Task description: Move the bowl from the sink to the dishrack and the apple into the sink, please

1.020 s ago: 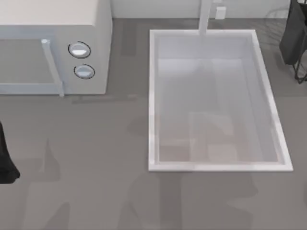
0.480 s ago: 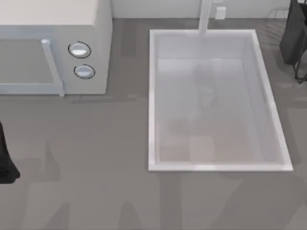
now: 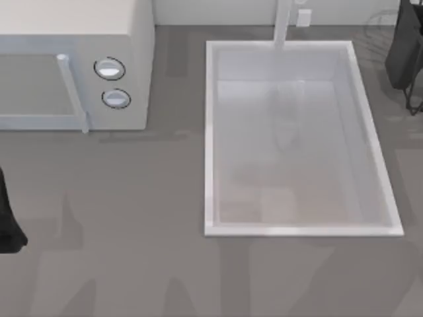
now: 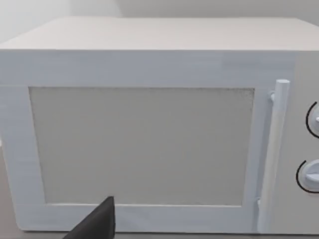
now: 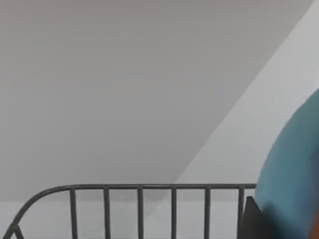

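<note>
Sink (image 3: 210,132) shadows shifted; one bowl (image 5: 294,164) by one dishrack (image 5: 139,199), right gripper (image 5: 255,221) hold untellable, left arm (image 3: 6,224) parked

My right arm (image 3: 404,49) reaches past the sink's (image 3: 210,132) far right corner. My left arm (image 3: 8,218) sits parked, well left of the sink.

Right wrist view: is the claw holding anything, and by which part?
Likely the bowl, close against the right claw near the dishrack; grip spot cannot be told.
</note>
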